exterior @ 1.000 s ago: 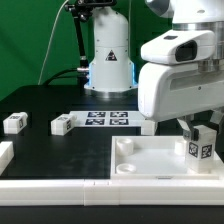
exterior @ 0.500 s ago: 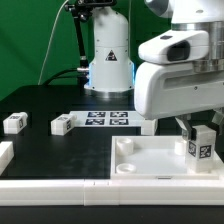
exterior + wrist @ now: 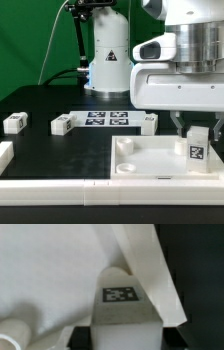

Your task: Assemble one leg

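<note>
My gripper [image 3: 197, 131] is shut on a leg [image 3: 197, 150], a small white block with a black-and-white tag, held upright over the right part of the white tray [image 3: 150, 163]. In the wrist view the leg [image 3: 124, 308] stands between my dark fingers [image 3: 82, 337], its tag facing the camera, above the tray's surface [image 3: 50, 269] and beside its raised rim. My gripper [image 3: 127, 339] clamps the leg's sides. I cannot tell whether the leg's lower end touches the tray. Three more legs lie on the black table: one [image 3: 14, 122], another [image 3: 63, 124], and a third [image 3: 150, 121].
The marker board [image 3: 108, 119] lies flat on the table behind the tray. The robot's white base [image 3: 108, 60] stands at the back. A white rail [image 3: 40, 185] runs along the front edge. A round socket [image 3: 14, 334] of the tray shows near the leg.
My wrist has turned. The held leg has stayed in the same place over the tray.
</note>
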Controlling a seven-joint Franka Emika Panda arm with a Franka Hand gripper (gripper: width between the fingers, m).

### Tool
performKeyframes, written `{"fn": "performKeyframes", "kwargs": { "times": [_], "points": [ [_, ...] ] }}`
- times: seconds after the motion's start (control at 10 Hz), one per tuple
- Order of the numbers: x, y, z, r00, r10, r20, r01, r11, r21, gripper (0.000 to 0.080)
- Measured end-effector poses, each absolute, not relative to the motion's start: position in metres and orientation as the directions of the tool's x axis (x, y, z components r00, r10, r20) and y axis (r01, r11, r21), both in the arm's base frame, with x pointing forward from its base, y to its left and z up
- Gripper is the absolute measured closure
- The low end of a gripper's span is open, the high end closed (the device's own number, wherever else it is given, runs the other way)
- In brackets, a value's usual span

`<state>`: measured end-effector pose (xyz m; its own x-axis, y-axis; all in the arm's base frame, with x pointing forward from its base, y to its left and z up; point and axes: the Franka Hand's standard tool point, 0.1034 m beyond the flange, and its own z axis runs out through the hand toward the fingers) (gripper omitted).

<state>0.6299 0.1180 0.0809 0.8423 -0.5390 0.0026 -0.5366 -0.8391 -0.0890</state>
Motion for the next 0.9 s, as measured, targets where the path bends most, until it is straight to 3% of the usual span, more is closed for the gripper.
{"fn": "performKeyframes", "kwargs": {
  "times": [0.5, 0.6, 0.7, 0.9],
  "points": [
    [0.6293, 0.1197, 0.0805, 0.581, -0.813, -0.032, -0.812, -0.577, -0.084, 0.0509],
    [0.6292, 0.1202, 0.0804, 0.585, -0.81, -0.032, -0.809, -0.581, -0.084, 0.0433],
    [0.6291, 0.1204, 0.0803, 0.62, -0.784, -0.029, -0.783, -0.616, -0.086, 0.0433],
    [0.6305, 0.1213, 0.0812, 0.692, -0.722, -0.018, -0.72, -0.688, -0.087, 0.0174]
  ]
}}
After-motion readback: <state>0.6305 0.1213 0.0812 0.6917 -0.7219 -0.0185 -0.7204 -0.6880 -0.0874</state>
